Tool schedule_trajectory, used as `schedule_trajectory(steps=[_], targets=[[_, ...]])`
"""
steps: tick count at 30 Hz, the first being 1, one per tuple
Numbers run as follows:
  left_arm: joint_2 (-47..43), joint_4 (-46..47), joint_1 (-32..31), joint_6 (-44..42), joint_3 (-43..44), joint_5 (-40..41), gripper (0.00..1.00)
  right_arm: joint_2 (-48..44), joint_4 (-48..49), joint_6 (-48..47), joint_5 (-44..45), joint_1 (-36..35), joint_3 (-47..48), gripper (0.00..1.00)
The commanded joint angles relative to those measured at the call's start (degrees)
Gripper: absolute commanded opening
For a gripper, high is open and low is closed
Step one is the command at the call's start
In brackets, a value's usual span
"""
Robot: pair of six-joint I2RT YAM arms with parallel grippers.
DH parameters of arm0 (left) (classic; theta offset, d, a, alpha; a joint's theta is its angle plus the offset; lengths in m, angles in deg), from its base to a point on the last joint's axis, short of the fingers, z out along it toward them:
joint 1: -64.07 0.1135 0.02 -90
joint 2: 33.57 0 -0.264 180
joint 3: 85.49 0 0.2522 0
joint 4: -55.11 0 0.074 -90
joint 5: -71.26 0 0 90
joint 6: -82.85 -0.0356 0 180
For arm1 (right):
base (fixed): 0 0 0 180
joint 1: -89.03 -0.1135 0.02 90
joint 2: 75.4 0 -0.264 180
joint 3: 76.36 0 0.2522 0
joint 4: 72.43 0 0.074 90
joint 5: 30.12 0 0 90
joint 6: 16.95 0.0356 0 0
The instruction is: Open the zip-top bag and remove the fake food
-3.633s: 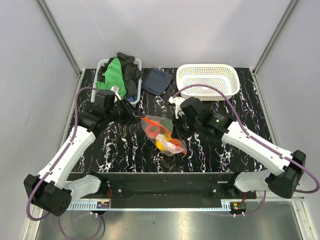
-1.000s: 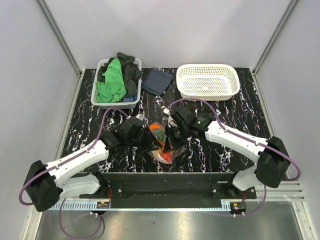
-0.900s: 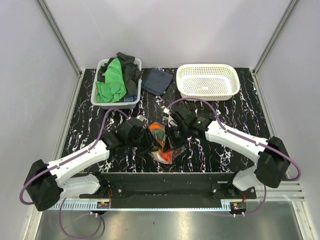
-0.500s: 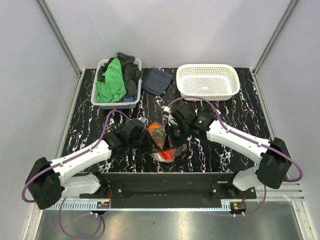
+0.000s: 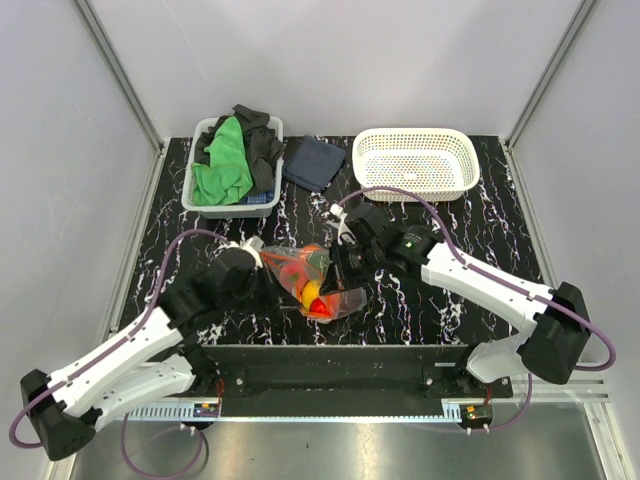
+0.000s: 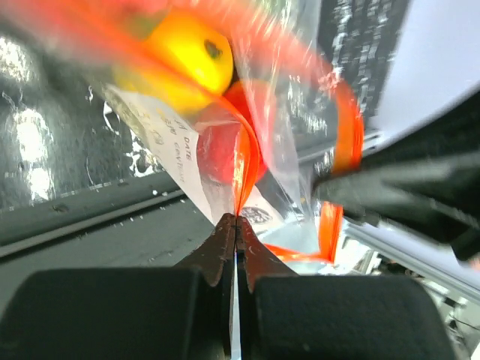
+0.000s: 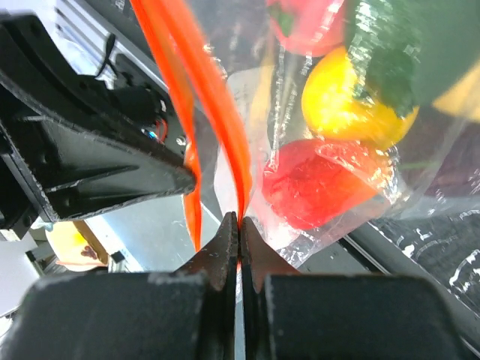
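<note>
Left gripper (image 6: pixel 237 220) is pinching one lip of the zip-top bag (image 5: pixel 318 283), jaws closed on its orange zip strip (image 7: pixel 216 105). Right gripper (image 7: pixel 238 217) is clamping the opposite lip. Bag is spanning between them over the table (image 5: pixel 450 215), fake food (image 7: pixel 341 105) inside.

A white perforated plastic basket (image 5: pixel 415 186) of oval shape stands at the far right part of the black table top with white marble veins (image 5: pixel 510 215). Just to the left of this basket lies a dark blue folded cloth (image 5: pixel 312 162), flat on the table and a little turned. Further to the left of the basket, beyond the blue cloth, stands a pale grey plastic bin (image 5: pixel 195 205). In it a bright green cloth (image 5: pixel 228 160) is piled together with several black cloths (image 5: pixel 262 145). Behind the basket rises a plain grey wall (image 5: pixel 330 60).
</note>
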Motion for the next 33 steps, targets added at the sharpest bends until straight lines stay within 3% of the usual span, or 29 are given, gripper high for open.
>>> schedule_trajectory(steps=[1,5,8,9,12,13,16,19,22,24,28,29,30,32,33], targets=[[-6.60,-3.19,-0.17,4.82,-3.23,1.47,0.00,-1.08,3.98,1.17,-1.42,-0.80,2.54,0.00],[-10.73,-5.12,-0.08,8.07,-6.22,1.21,0.04,-0.73,5.29,1.17,-2.21,-0.98,2.01,0.00],[-15.03,-6.53,-0.17,10.27,-7.54,1.82,0.28,0.14,5.65,0.82,-3.18,-1.15,1.84,0.00],[-15.83,-6.96,-0.08,10.88,-7.63,2.17,0.45,0.24,5.74,0.82,-3.44,-1.16,1.57,0.00],[-17.42,-7.58,-0.08,11.50,-7.02,4.63,0.60,0.41,6.18,0.64,-3.80,-1.33,1.31,0.00],[-17.25,-7.67,-0.08,11.59,-6.67,5.16,0.75,0.50,6.26,0.64,-3.89,-1.24,1.40,0.00],[-14.97,-7.58,-0.08,11.59,-4.74,7.44,0.85,0.76,6.35,0.46,-3.97,-1.33,1.48,0.00],[-11.28,-7.23,0.01,10.10,-2.02,8.50,0.88,0.85,6.26,0.46,-4.06,-1.42,1.66,0.00],[-6.98,-7.23,0.44,7.99,0.09,9.91,0.88,0.68,6.35,0.38,-3.80,-1.42,1.75,0.00],[-4.00,-7.23,2.19,7.02,0.19,11.48,0.82,0.41,6.35,0.46,-3.45,-1.51,1.66,0.00],[-0.56,-3.90,7.56,2.99,-1.39,6.93,0.64,-0.55,6.26,1.16,-2.57,-1.51,1.48,0.00],[0.06,-2.50,8.18,0.63,-1.31,6.31,0.58,-0.82,6.35,1.25,-2.48,-1.51,1.48,0.00],[0.42,-2.40,8.96,-0.79,-1.13,6.13,0.42,-0.99,6.35,1.43,-2.22,-1.51,1.57,0.00],[1.56,-2.66,10.02,-5.60,0.44,5.61,0.26,-1.34,6.18,1.43,-1.87,-1.51,1.75,0.00],[1.82,-3.10,11.07,-7.29,1.49,4.73,0.13,-1.43,6.00,1.26,-1.52,-1.51,2.18,0.00]])
